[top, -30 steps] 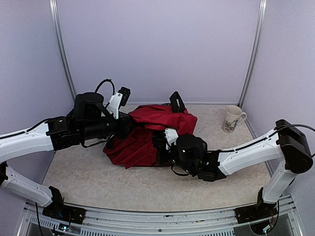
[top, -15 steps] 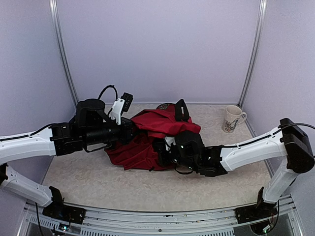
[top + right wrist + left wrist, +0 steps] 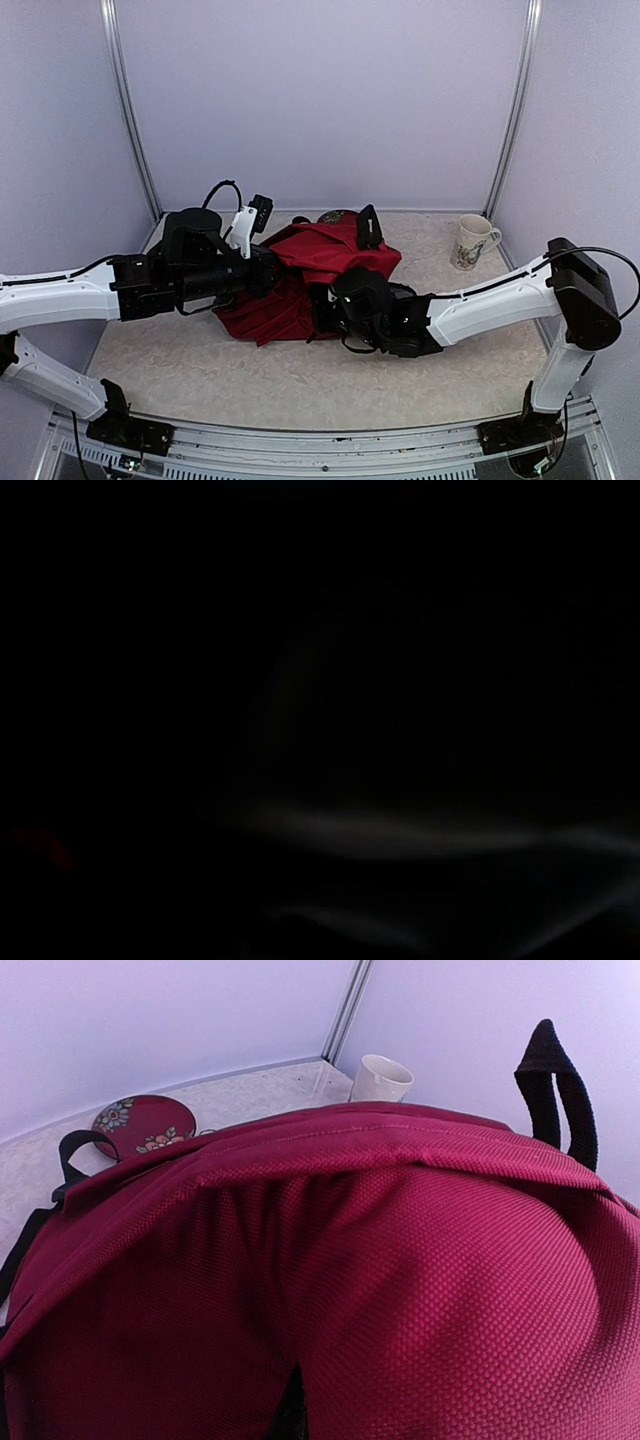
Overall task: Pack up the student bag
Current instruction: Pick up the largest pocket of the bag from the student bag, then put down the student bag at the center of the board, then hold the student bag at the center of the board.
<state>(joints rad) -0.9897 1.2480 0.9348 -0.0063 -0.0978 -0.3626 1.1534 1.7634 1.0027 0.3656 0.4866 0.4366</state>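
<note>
Two tools on the red bag, middle of the counter.
Left tool pinched shut on its edge, apparently tenting the mouth open (fabric rides high); right tool, closed, is buried inside, holding what, I cannot tell.

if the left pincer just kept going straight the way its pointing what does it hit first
The dark red backpack: its fabric fills the left wrist view right in front of the left pincer, seemingly in contact with it. The white mug lies farther along, beyond it.
</note>
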